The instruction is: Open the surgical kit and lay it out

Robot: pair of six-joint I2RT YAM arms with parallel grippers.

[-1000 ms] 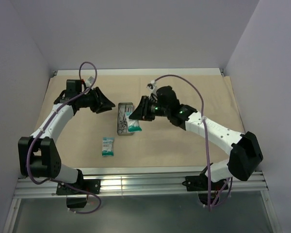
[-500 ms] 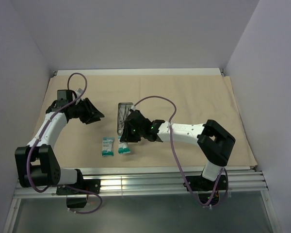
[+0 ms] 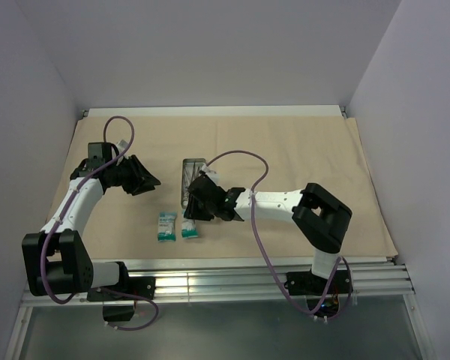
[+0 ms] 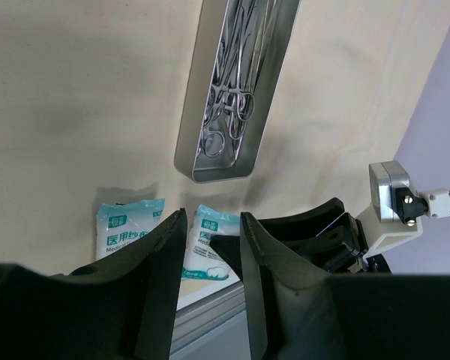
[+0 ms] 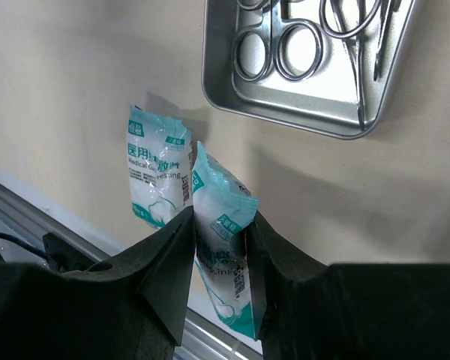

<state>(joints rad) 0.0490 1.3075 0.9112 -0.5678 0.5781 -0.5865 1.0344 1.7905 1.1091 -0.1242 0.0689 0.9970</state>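
- R gripper (image 5: 219,221) is nearly closed, fingers pinching a teal-white packet (image 5: 225,199) by its lower half, just in front of the tray's (image 3: 193,180) near end.
- Can't tell if that packet touches the cloth (image 3: 300,157) or not.
- 2nd packet (image 3: 166,226) lies flat on the cloth, right beside the held one, on the side further from the tray.
- Scissors (image 5: 285,49) w/ ring handles sit inside the tray, plus some thin tools next to them.
- L gripper (image 4: 212,225) is left of the tray, fingers only a narrow gap apart, nothing between them.
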